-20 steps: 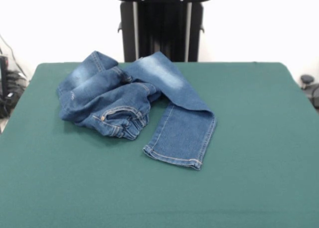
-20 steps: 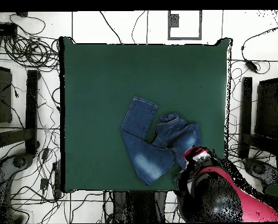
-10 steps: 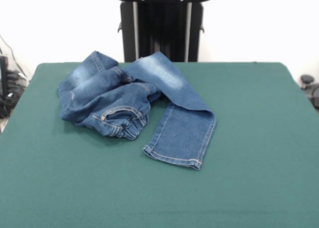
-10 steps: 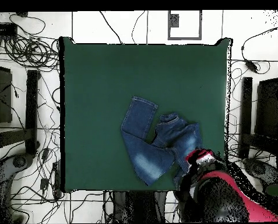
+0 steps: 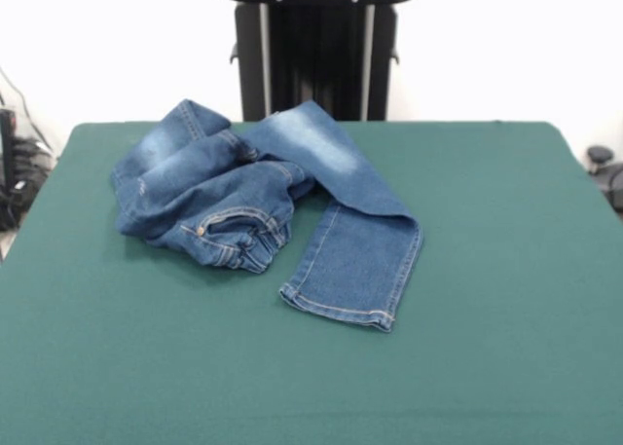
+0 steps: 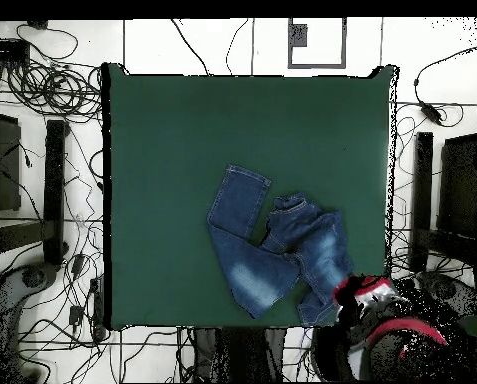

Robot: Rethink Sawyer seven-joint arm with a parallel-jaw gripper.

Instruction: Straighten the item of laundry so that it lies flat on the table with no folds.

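Jeans (image 5: 263, 211) lie bunched far-left on the table (image 5: 487, 318), one leg running toward you; gripper (image 6: 367, 293) sits off the table's edge beside them; you can't tell its jaw state.

Green table (image 5: 506, 270), crumpled jeans (image 5: 263, 206) atop

A small pair of blue denim jeans (image 5: 263, 206) lies crumpled on the dark green table (image 5: 467, 367), toward its far left part in the front view. One leg stretches out flat toward the near side, ending in a hemmed cuff with orange-tan stitching. The other leg and the waist are bunched in folds beside it, a pocket showing on top. Pale faded patches mark the cloth. In the overhead view the jeans (image 6: 272, 250) sit near the table's (image 6: 162, 140) lower right edge.
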